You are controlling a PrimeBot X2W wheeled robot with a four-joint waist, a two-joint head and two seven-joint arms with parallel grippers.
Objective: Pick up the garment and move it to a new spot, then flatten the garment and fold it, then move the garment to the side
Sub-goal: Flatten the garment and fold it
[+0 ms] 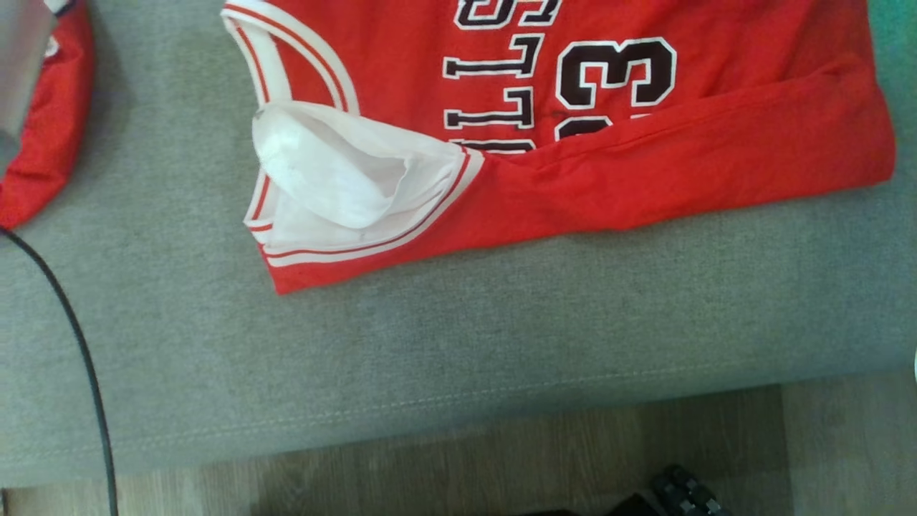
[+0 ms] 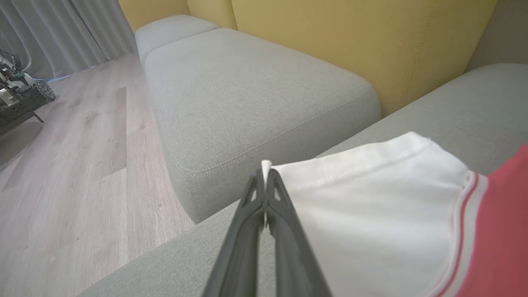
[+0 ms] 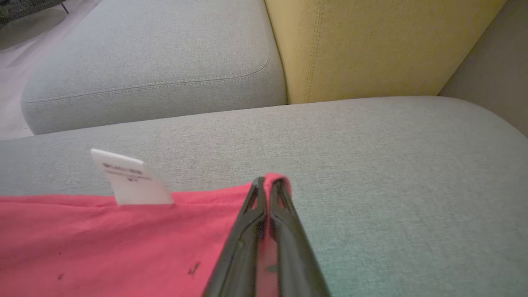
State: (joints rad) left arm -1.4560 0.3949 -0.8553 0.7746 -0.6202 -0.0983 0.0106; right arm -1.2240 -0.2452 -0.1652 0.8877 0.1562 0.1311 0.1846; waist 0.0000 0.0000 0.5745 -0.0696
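Observation:
The garment [image 1: 645, 165] is a red jersey with white trim and black numbers, lying on the grey sofa seat [image 1: 458, 322]. Its near edge is folded over and its white inner side [image 1: 329, 172] is turned out at the left. In the left wrist view my left gripper [image 2: 265, 173] is shut on a corner of the garment's white inner side [image 2: 371, 206]. My right gripper [image 3: 266, 181] is shut on a corner of the garment's red hem [image 3: 123, 239], with a white label [image 3: 132, 181] sticking up to its left.
More red cloth [image 1: 43, 143] lies at the far left under a pale grey shape [image 1: 21, 57]. A black cable [image 1: 79, 344] runs down the seat's left side. Wooden floor [image 1: 501, 459] lies below the seat's front edge. Yellow back cushions [image 2: 350, 45] and a second grey seat [image 2: 247, 95] stand beyond.

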